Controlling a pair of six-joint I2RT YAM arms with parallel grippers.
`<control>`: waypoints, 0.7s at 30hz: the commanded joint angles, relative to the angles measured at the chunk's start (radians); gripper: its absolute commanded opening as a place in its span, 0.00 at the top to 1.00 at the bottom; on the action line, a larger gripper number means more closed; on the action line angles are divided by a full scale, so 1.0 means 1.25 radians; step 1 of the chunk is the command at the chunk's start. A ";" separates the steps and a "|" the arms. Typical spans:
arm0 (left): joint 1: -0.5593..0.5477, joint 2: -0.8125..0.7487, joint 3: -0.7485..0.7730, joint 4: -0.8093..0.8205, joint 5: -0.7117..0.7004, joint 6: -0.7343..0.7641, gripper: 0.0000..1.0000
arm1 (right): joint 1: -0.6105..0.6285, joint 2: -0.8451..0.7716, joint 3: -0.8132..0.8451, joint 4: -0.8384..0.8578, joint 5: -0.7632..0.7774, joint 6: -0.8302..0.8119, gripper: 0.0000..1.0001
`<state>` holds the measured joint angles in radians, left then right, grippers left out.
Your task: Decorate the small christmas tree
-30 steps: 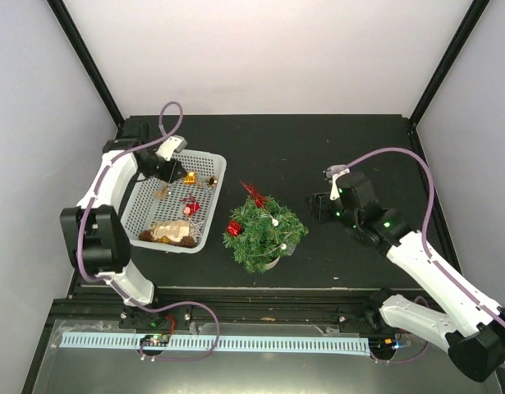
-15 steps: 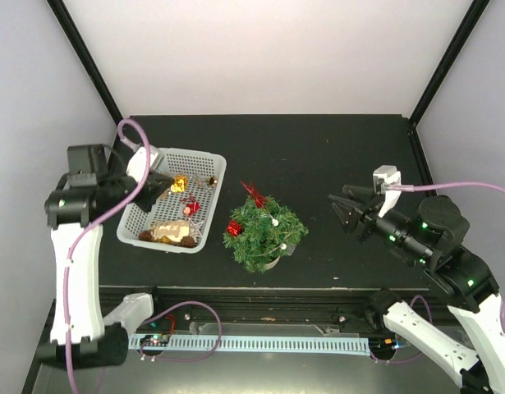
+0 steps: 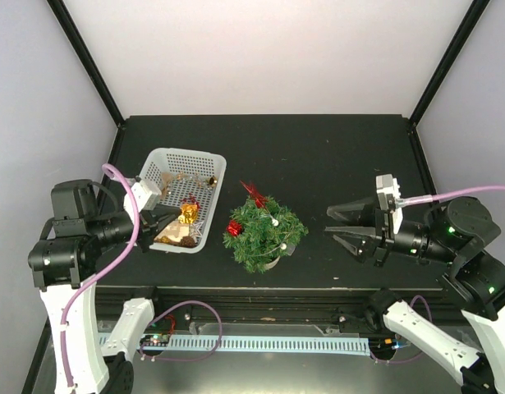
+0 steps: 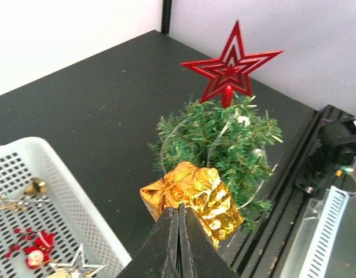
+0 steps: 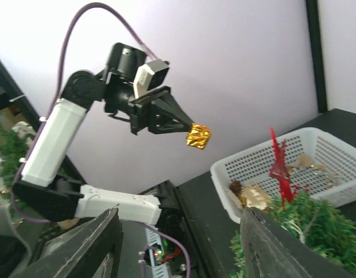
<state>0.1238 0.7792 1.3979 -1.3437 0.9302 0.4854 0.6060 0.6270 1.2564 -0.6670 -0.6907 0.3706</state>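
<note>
Small christmas tree (image 3: 263, 232) stands in the middle of the black table (image 3: 318, 156) with a red star (image 4: 231, 68) on top. Left of the tree, the left gripper (image 4: 179, 213) has its fingers pressed together, pinching a shiny gold gift (image 4: 192, 200) up in the air. Right of the tree, the right gripper (image 3: 330, 224) has its fingers spread wide apart. A white basket (image 3: 166, 154) sits left of the tree.

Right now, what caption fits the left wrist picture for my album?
The left fingers pinch a gold foil ornament, with the small christmas tree and its red star beyond.
</note>
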 commanded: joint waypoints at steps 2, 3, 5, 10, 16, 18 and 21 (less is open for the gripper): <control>-0.009 0.012 -0.009 -0.029 0.112 -0.016 0.98 | 0.021 0.014 -0.029 0.048 -0.067 0.033 0.43; -0.012 0.017 -0.007 -0.028 0.116 -0.018 0.98 | 0.036 0.027 -0.036 0.048 -0.055 0.026 0.43; -0.023 0.026 0.001 -0.028 0.120 -0.013 0.98 | 0.124 0.064 -0.044 0.057 0.011 0.010 0.43; -0.054 0.061 0.033 -0.028 0.131 -0.010 0.99 | 0.490 0.283 0.063 0.019 0.332 -0.090 0.41; -0.055 0.075 0.065 -0.100 0.233 0.066 0.99 | 0.541 0.389 0.120 0.079 0.445 -0.077 0.42; -0.056 0.065 0.050 -0.124 0.284 0.099 0.98 | 0.541 0.382 0.097 0.130 0.453 -0.051 0.43; -0.056 0.044 0.035 -0.160 0.325 0.146 0.99 | 0.541 0.378 0.049 0.216 0.475 -0.005 0.44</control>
<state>0.0574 0.8700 1.4414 -1.4406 1.1946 0.5564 1.2770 1.1442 1.3579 -0.5747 -0.1879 0.3050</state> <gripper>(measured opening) 0.016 0.566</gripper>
